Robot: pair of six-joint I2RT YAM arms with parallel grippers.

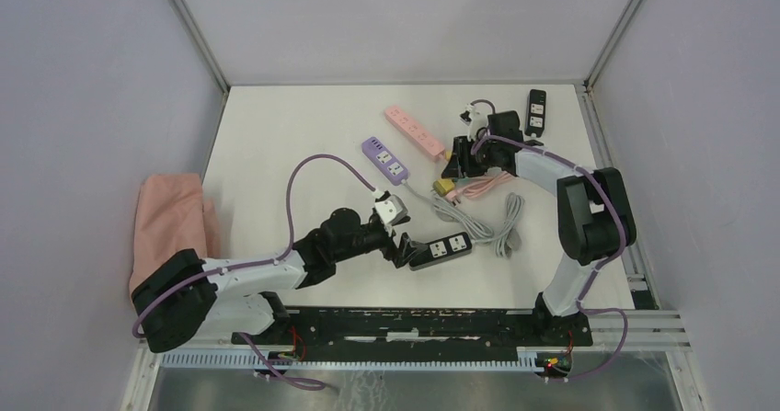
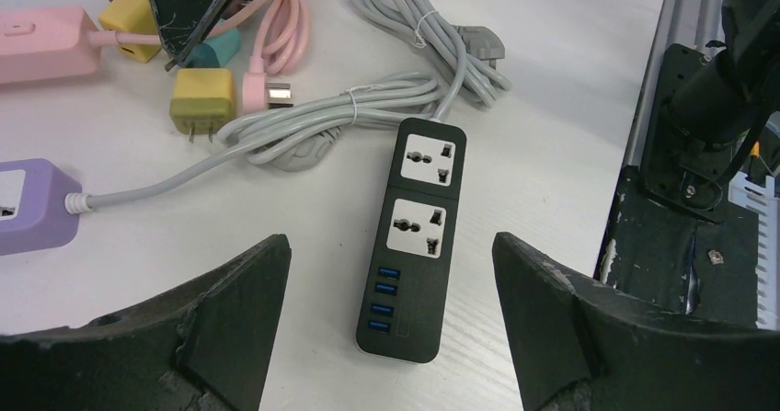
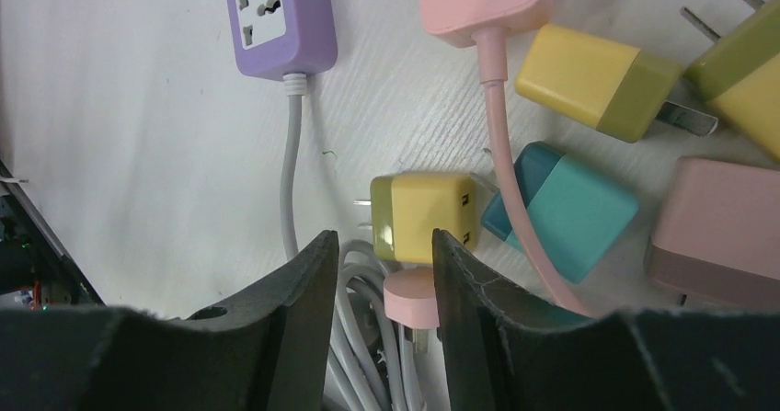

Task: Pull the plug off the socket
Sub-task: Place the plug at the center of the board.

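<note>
While my left gripper hangs wide open over the black socket strip, my right gripper, narrowly open, holds nothing.

Black power strip: matt plastic shell, white socket faces. Grey cable: smooth, slightly glossy sheath. Yellow adapter — satin plastic, bare metal prongs. Table: white, matt, faintly grained. Pink cloth, left side — soft, creased fabric. Left gripper fingers: black, rough, scuffed.
</note>
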